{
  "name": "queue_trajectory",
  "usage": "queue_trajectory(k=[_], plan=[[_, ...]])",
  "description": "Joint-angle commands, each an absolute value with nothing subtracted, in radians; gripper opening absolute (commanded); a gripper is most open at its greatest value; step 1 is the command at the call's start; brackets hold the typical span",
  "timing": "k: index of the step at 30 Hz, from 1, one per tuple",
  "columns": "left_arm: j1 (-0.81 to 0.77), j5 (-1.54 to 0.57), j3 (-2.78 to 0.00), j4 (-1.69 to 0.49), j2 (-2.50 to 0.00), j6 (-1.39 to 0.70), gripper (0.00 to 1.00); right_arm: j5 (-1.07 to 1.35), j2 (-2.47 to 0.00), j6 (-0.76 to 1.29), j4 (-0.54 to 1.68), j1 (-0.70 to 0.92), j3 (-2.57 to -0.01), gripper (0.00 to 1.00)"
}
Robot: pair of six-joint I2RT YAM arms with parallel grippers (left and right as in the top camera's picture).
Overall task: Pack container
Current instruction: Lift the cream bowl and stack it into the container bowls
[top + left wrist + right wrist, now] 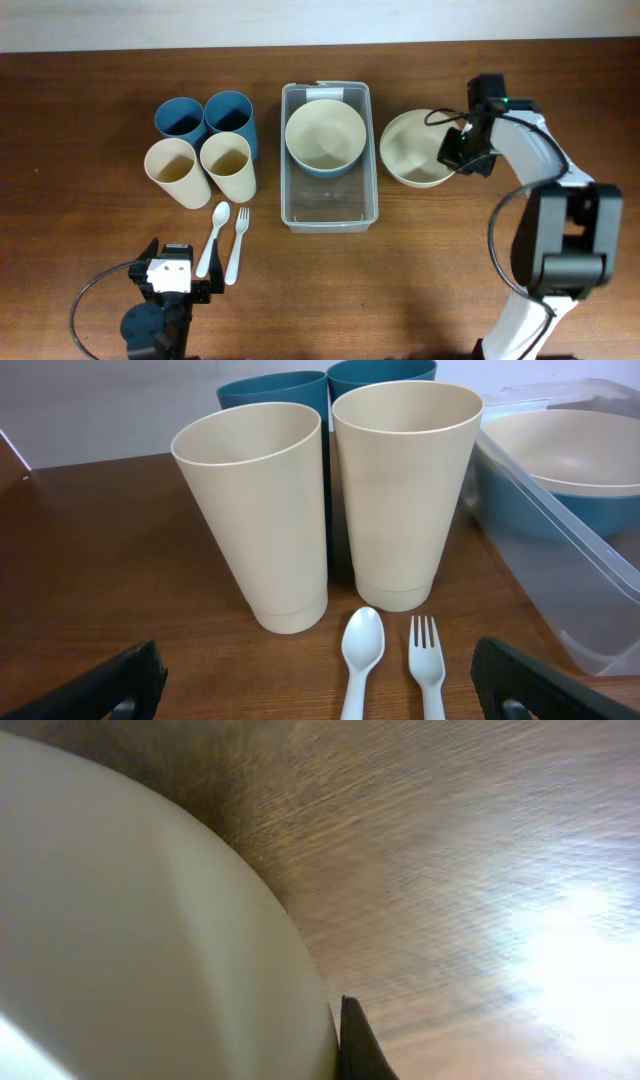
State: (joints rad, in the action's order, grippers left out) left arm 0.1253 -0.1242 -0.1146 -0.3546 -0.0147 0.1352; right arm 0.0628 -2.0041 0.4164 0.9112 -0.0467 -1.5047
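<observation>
near left, the left claw (pixel 178 262) gaped wide in front of a spoon (pixel 212 238) and fork (pixel 237 245), with four cups (pixel 205 150) beyond. at centre, the container (pixel 330 212) held nested bowls (pixel 325 138) at its far end. right of it, the right claw (pixel 462 155) was closed on a cream bowl's (pixel 410 150) right rim.

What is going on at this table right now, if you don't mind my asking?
The robot is packing the clear container. A cream bowl nested in a blue one already sits inside it. The right gripper is shut on the rim of a second cream bowl, on the table beside the container. The left gripper hangs open near the spoon and fork; four cups stand untouched.
</observation>
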Motion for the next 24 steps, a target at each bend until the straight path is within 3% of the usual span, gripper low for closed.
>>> queue_trajectory(k=[1, 6, 14, 20, 24], plan=[[0.121, -0.135, -0.109, -0.353, -0.007, 0.148, 1.00, -0.015, -1.887, 0.435, 0.913, -0.042, -1.506, 0.04], [0.121, -0.135, -0.109, -0.353, -0.007, 0.148, 1.00, 0.005, -1.792, 0.435, 0.921, -0.041, -1.507, 0.04], [0.121, -0.135, -0.109, -0.353, -0.007, 0.148, 1.00, 0.306, -1.619, 0.435, 0.923, -0.018, -1.507, 0.04], [0.121, -0.135, -0.109, -0.353, -0.007, 0.148, 1.00, 0.301, -1.604, 0.434, 0.918, 0.119, -1.509, 0.04], [0.121, -0.135, -0.109, -0.353, -0.007, 0.148, 1.00, 0.165, -1.612, 0.435, 0.843, 0.247, -1.509, 0.04]])
